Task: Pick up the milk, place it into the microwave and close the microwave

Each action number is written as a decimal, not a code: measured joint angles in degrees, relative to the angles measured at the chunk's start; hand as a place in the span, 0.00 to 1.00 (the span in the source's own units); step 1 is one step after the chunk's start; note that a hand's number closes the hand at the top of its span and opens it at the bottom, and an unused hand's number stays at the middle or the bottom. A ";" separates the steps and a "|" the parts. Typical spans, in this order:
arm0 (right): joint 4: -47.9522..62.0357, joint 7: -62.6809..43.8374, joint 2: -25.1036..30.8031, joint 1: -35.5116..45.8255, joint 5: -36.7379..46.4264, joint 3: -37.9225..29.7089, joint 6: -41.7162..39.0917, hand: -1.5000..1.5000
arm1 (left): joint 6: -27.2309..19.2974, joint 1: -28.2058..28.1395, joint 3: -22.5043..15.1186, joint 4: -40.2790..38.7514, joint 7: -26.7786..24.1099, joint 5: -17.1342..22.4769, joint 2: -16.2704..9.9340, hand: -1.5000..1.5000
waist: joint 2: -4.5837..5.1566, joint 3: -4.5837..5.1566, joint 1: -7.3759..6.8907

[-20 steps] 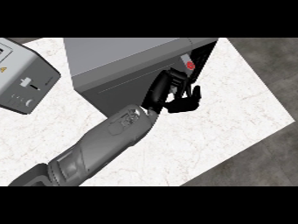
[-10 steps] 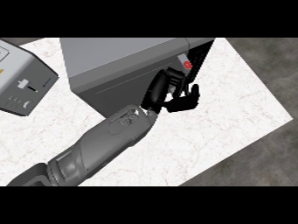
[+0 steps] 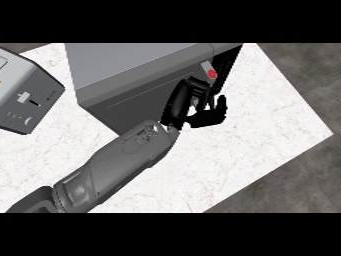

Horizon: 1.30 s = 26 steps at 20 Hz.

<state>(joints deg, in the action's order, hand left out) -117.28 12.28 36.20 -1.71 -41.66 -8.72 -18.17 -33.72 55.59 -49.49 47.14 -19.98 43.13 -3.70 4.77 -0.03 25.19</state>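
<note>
While my forearm [image 3: 106,170] enters from the lower left edge of the head view, its upper part is cut off there, so I cannot establish from the frame which arm it is. It runs diagonally up and right across the white marble counter [image 3: 261,135]. At its end, my hand [image 3: 195,102] sits against the front of the microwave [image 3: 136,75], at the right-hand end of that face. The fingers [image 3: 216,107] are curled, but what they enclose is masked by the hand itself; I cannot tell whether they grip anything.

Just above the hand, a small white and red patch [image 3: 210,74] shows at the dark opening of the microwave. This may be the milk, touching or just beside the fingertips, but too little of it is exposed to confirm. The door [image 3: 228,67] appears as a dark strip along the right side of the grey body; its angle is hard to read.

Farther left, a toaster [image 3: 14,92] stands on the counter, partly cut off by the left edge. My other hand does not show.
</note>
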 measured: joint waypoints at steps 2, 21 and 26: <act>0.12 -0.17 0.22 0.35 -0.61 -0.26 -0.12 0.00 | -0.30 0.00 -0.15 -0.06 -0.35 0.26 -0.02 1.00 | -0.02 -0.01 0.07; 0.19 -1.82 2.70 -0.01 -5.02 -7.23 1.59 0.00 | 0.56 4.56 -3.07 -4.43 0.40 6.06 3.83 1.00 | 0.07 0.07 -4.86; -0.73 -2.41 2.96 -0.93 -6.10 -8.84 2.26 0.00 | 3.45 5.27 -4.56 -4.89 0.20 7.38 3.80 0.00 | -0.02 0.09 -6.15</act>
<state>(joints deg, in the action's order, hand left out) -118.01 9.87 39.16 -2.64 -47.76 -17.55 -15.91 -30.27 60.85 -54.05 42.26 -19.79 50.50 0.09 4.75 0.06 19.04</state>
